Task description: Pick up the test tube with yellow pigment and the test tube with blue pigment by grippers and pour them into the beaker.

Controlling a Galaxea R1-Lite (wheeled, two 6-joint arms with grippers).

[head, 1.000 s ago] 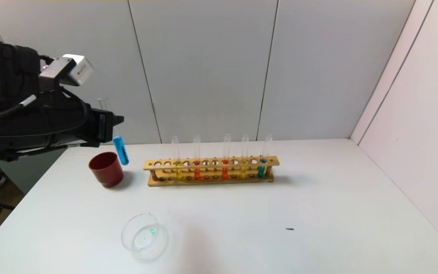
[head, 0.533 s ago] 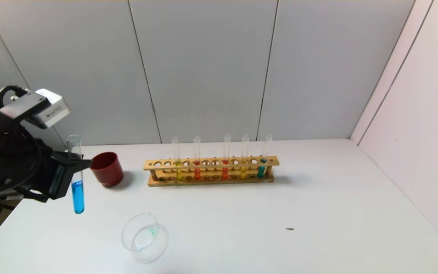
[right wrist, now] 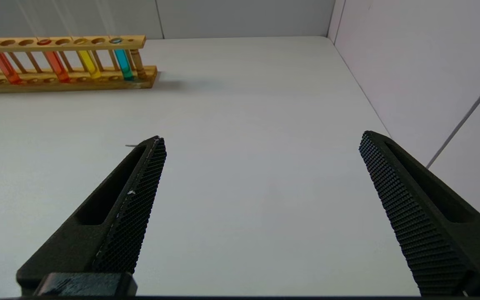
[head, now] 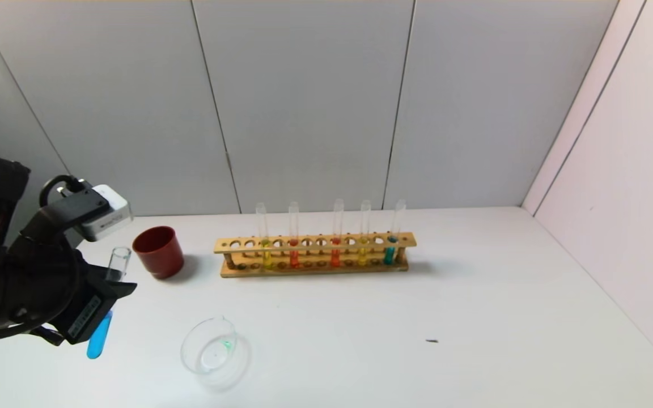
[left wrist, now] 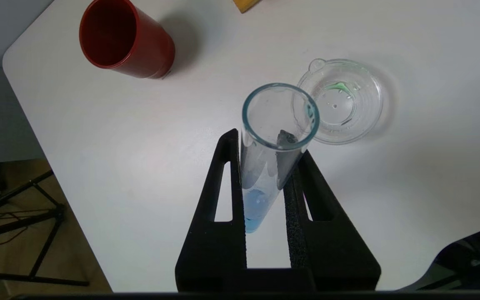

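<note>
My left gripper (head: 112, 290) is shut on the test tube with blue pigment (head: 100, 335), held tilted above the table's front left, left of the beaker (head: 213, 352). In the left wrist view the tube (left wrist: 261, 187) sits between the jaws of that gripper (left wrist: 270, 143), its open mouth near the beaker (left wrist: 340, 102), which holds a green trace. A test tube with yellow pigment (head: 266, 254) stands in the wooden rack (head: 315, 255); another yellow one (head: 363, 249) stands farther right. My right gripper (right wrist: 261, 143) is open and empty over bare table, out of the head view.
A dark-red cup (head: 158, 251) stands left of the rack. The rack also holds two orange-red tubes (head: 293, 254) and a teal tube (head: 390, 249). A small dark speck (head: 431, 341) lies on the table. Walls close the back and right; the table's left edge is near my left arm.
My left gripper has carried the blue tube from up beside the red cup down and toward the front left, and the tube now leans with its bottom toward the table's front edge.
</note>
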